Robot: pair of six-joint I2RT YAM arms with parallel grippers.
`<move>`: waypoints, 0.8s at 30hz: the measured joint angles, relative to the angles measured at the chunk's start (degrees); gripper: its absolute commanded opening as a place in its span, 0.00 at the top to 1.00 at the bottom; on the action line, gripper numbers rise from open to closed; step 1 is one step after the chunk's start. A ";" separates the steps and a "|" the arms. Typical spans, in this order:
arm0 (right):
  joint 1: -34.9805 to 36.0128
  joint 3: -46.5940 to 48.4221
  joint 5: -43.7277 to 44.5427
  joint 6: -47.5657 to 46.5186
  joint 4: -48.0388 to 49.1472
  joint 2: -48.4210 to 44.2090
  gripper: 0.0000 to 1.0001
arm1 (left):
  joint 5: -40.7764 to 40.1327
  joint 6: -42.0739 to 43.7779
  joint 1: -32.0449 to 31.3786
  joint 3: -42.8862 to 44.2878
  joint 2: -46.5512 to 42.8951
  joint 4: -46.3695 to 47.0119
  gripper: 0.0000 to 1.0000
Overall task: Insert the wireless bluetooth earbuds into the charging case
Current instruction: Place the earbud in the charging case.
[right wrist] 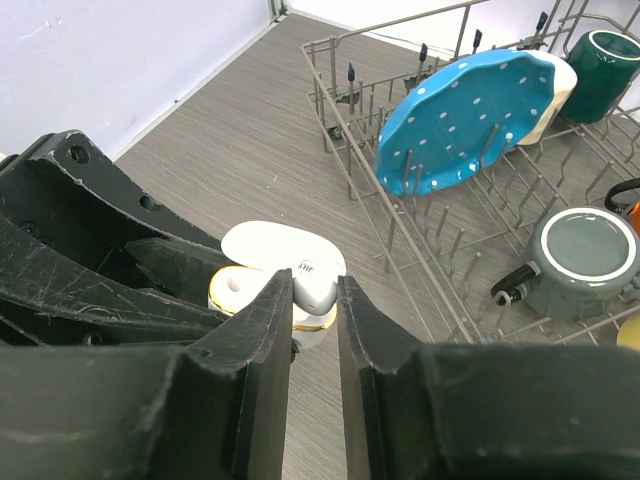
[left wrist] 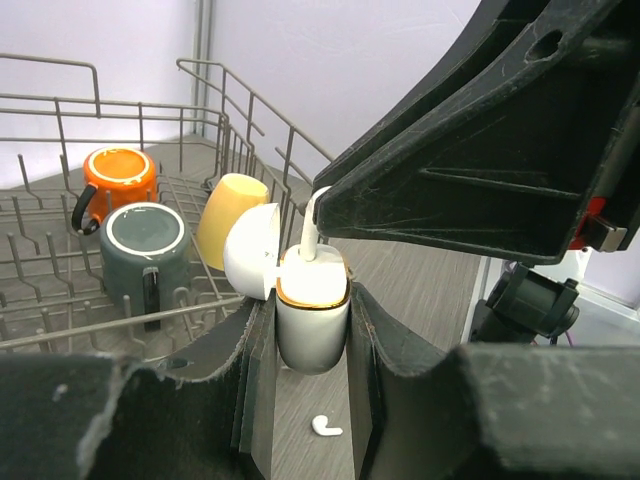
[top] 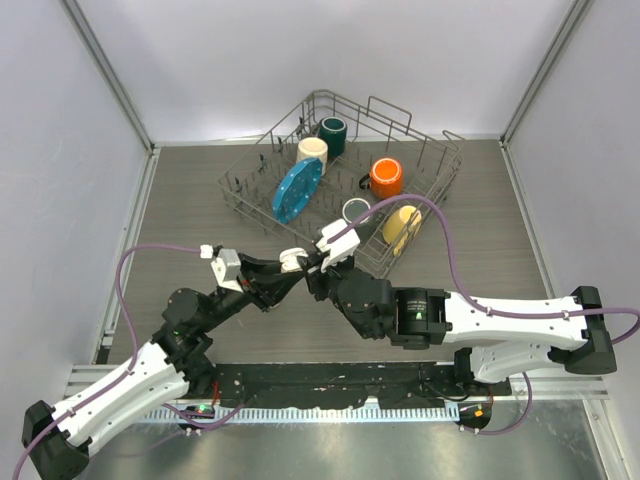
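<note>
My overhead feed is bright and even, lit softly from above, and the arms throw only faint shadows on the desk (top: 180,200). The metal strip (top: 400,445) at the near edge shines with glare. On both wrist feeds the dark pincer fingers (left wrist: 150,420) close to the lens look soft, while the wire rack (right wrist: 440,215) behind stays sharp.

No legible text anywhere, small dark print on the earbud (right wrist: 314,288), too blurred to read
</note>
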 measured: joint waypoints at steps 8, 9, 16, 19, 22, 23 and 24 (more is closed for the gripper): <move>0.02 0.00 -0.46 0.20 -0.33 -0.09 0.99 | 0.04 0.00 -0.02 0.00 0.07 0.66 1.00; 0.02 0.00 -0.50 0.22 -0.37 -0.09 0.99 | 0.17 0.00 -0.02 0.00 0.07 0.72 1.00; 0.09 0.07 -1.18 0.98 -1.20 -0.09 0.92 | 1.01 0.28 0.00 -0.02 -0.13 1.05 1.00; 0.35 0.52 -1.75 1.44 -2.03 0.04 0.82 | 1.46 0.72 0.00 -0.11 -0.72 1.31 1.00; 0.35 1.90 -2.56 2.23 -3.80 0.20 0.61 | 1.73 1.51 0.00 -0.35 -1.14 1.99 1.00; 0.35 2.54 -2.82 2.54 -4.48 0.39 0.48 | 1.81 1.66 0.00 -0.35 -1.20 2.21 1.00; 0.35 3.26 -3.06 2.97 -4.92 0.59 0.35 | 1.84 1.88 0.02 -0.35 -1.25 2.38 1.00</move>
